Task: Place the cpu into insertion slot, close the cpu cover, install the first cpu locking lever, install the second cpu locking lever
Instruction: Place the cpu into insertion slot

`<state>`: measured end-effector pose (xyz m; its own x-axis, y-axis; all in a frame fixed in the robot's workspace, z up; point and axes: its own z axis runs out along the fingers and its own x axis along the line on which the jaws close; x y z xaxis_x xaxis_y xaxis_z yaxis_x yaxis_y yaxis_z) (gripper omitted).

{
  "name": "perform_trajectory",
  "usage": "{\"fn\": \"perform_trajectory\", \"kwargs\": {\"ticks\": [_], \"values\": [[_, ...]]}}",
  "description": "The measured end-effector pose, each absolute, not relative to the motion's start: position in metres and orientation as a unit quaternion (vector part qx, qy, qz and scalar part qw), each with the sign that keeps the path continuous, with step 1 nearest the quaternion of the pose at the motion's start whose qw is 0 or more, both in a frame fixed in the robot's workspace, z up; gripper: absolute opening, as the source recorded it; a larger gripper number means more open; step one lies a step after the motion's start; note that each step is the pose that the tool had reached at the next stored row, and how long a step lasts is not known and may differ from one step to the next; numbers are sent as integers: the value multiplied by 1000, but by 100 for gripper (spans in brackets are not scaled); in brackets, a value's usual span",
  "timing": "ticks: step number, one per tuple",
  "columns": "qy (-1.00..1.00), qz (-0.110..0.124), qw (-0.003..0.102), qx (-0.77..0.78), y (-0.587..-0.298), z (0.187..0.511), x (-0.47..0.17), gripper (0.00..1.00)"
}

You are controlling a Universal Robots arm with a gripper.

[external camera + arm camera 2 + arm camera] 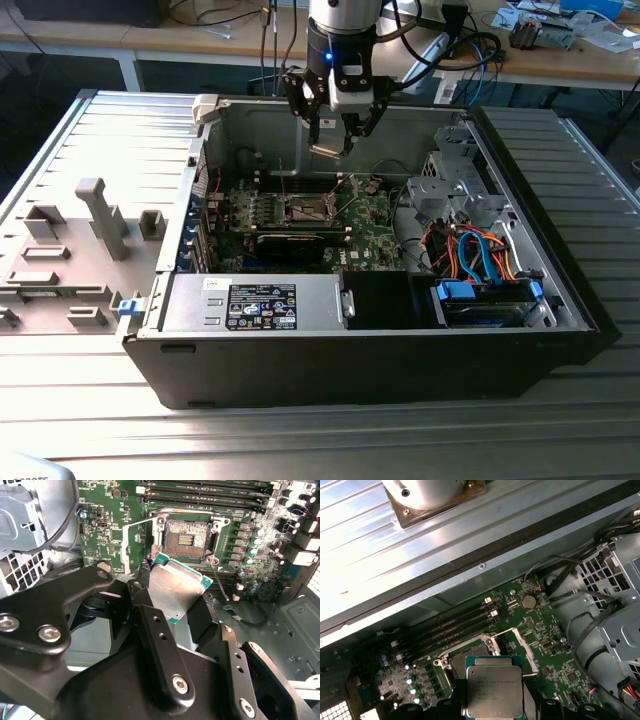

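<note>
Vertical arm (340, 40) above insertion slot (305, 208); fingers (202, 614) clamped on cpu (175, 587), held clear of it.

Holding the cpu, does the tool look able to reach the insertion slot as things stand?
Probably yes: the tool holds the cpu above the insertion slot, which lies uncovered, nothing between.

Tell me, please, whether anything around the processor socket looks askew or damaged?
Nothing stands out. The gripper holds the chip above the empty socket, and the cover stands swung open beside it.
</note>
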<state>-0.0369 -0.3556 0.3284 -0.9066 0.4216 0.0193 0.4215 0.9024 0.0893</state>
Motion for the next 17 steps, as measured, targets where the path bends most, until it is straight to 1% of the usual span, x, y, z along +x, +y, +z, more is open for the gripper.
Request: {"fn": "perform_trajectory", "kwargs": {"ticks": [17], "values": [[971, 46, 1, 235, -356, 328, -37, 54]]}}
